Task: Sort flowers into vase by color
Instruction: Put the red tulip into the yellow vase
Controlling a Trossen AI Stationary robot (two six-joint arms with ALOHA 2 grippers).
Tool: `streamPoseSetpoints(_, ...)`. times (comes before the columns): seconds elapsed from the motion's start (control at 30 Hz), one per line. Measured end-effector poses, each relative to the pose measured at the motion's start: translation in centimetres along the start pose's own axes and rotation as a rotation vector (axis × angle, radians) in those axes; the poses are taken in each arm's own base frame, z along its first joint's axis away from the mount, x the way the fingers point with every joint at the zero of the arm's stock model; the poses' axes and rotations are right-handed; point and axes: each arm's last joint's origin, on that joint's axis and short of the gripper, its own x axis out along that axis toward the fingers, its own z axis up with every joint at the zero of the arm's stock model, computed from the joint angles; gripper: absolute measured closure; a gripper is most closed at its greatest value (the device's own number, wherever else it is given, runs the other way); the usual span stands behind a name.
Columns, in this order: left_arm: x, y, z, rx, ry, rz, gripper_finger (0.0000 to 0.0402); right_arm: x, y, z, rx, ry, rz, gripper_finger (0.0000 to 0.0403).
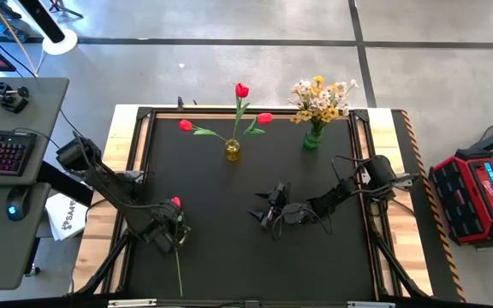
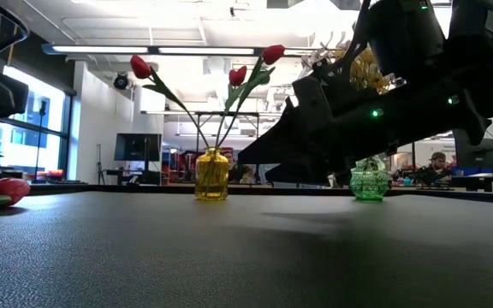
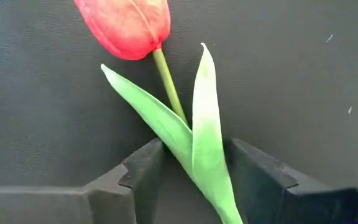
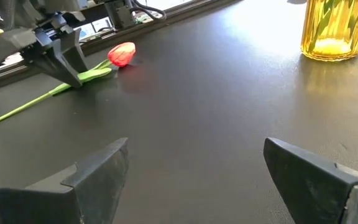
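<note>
One red tulip lies flat on the mat at the left front, its stem and leaves between the parted fingers of the left gripper, which do not pinch it. For a sound pick, close squarely on the stem just below the leaves, not on the leaf blades. The yellow vase, holding three red tulips, stands well apart. The right gripper waits mid-table, jaws wide.

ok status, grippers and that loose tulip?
Left gripper open, straddling the red tulip lying flat on the mat. Right gripper open, empty, mid-table. Nothing in the way.
</note>
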Motion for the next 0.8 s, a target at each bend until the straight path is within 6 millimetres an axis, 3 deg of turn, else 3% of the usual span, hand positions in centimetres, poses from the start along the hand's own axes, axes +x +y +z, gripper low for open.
streamPoseSetpoints(0.17,-0.1,-0.3,0.4,0.047,0.013,0.010,0.0275,0.0,0.0,0.0,0.000,0.000,0.002,0.0048)
streamPoseSetpoints(0.3,0.0,-0.3,1.2,0.105,0.017,-0.003,0.0339,-0.2,0.2,0.1,-0.042,-0.004,0.002,0.0048)
streamPoseSetpoints(0.4,0.0,-0.4,2.2,0.149,-0.061,-0.041,0.0388,-1.5,1.2,1.2,-0.081,-0.043,0.009,0.0048)
streamPoseSetpoints(0.63,-2.9,-2.6,6.0,0.287,-0.339,-0.335,0.0397,-6.8,2.1,4.3,-0.120,-0.132,-0.075,0.0048)
streamPoseSetpoints(0.8,-6.3,-4.5,9.2,0.470,-0.686,-0.498,0.0399,-9.3,2.8,6.0,-0.126,-0.182,-0.081,0.0048)
